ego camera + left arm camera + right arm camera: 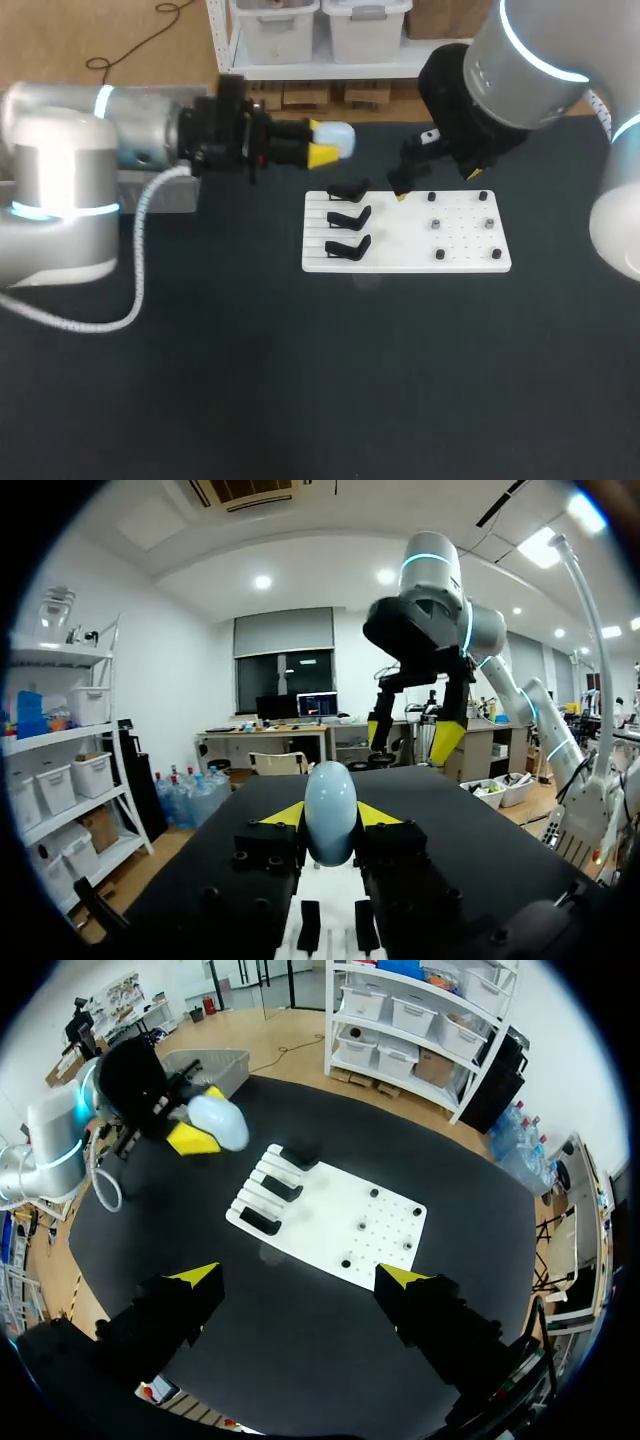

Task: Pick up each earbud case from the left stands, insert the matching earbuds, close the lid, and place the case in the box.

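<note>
Works over a wide black counter (300, 380), matte and dark from edge to edge. Right of the middle, toward the far side, a flat white board (400, 240) lying on it. On the board's left part, three black stands (348, 218) in a row from far to near. On its right part, small grey pieces (437, 224) set apart from each other, too small to make out further. At the counter's far left edge, behind the left arm (100, 130), a grey box (232, 1065).

Grips the pale-blue, egg-shaped earbud case (335, 138) in the left jaws, yellow tips pressed on it from two sides. Holds it in the air above the counter, just far-left of the board and clear of the stands, rounded end pointing right.

Hangs the right arm (520, 70) over the board's far edge, right jaws spread wide open, high above the board.
</note>
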You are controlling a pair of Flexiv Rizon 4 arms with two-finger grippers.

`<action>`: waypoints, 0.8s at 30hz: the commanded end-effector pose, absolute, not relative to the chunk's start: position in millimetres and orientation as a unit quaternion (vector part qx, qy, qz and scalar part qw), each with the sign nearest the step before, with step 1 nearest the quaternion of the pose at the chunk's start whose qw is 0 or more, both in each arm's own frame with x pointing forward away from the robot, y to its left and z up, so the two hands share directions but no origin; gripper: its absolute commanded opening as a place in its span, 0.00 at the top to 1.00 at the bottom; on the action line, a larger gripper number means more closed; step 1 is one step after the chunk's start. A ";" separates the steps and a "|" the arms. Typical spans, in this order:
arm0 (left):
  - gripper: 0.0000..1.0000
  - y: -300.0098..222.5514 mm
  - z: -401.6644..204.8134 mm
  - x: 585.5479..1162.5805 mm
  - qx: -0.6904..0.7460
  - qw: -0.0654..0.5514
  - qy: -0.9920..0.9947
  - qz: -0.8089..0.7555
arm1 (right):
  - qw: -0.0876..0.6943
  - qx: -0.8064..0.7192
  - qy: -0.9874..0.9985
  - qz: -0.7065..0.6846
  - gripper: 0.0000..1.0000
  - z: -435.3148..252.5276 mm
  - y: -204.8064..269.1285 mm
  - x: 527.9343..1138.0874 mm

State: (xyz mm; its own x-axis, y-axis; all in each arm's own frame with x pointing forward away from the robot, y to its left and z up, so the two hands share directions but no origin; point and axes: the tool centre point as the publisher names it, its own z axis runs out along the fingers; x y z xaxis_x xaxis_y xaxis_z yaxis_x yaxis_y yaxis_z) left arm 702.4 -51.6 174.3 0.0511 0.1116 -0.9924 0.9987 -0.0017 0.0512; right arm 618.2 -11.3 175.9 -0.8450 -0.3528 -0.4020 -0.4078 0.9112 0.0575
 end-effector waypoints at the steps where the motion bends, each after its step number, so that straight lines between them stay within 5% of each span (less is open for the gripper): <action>1: 1.00 -7.5 200.7 693.3 0.478 0.540 0.594 -0.356 | 0.205 -0.197 0.956 0.071 0.00 174.5 -12.5 616.1; 11: 1.00 98.8 189.3 746.2 0.305 0.596 0.699 -0.251 | 0.205 -0.197 0.956 0.071 0.00 174.5 -12.5 616.1; 24: 1.00 212.8 149.8 829.9 0.235 0.558 0.787 -0.123 | 0.205 -0.197 0.956 0.071 0.00 174.5 -12.5 616.1</action>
